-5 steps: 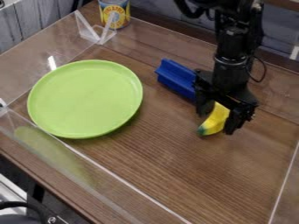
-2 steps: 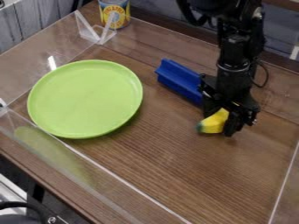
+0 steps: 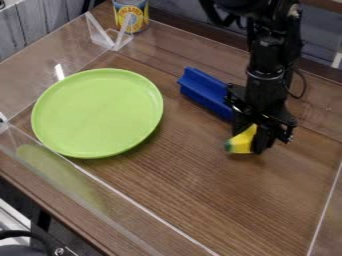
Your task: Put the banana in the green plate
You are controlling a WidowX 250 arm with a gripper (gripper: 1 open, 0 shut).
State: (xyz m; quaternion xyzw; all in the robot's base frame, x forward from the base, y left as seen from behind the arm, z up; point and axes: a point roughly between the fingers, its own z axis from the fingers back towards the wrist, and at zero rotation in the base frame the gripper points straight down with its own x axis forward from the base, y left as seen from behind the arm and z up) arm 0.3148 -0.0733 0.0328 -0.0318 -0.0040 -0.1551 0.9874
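The claw (image 3: pixel 250 138) points straight down, closed on the banana (image 3: pixel 242 141), which rests low on the surface (image 3: pixel 201 190). Lift vertically to clear the blue block (image 3: pixel 207 88) just behind the claw. Then carry it left to the green plate (image 3: pixel 96 110), well apart.

A dark wooden bench (image 3: pixel 160 190) carries everything. The green plate (image 3: pixel 96 111) lies well left of the hand (image 3: pixel 258 138); a blue block (image 3: pixel 203 88) sits just behind it, the banana (image 3: pixel 242 139) beneath it.

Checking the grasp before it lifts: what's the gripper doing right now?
Gripper: shut on the banana, down at the table beside the blue block; plate not yet reached.
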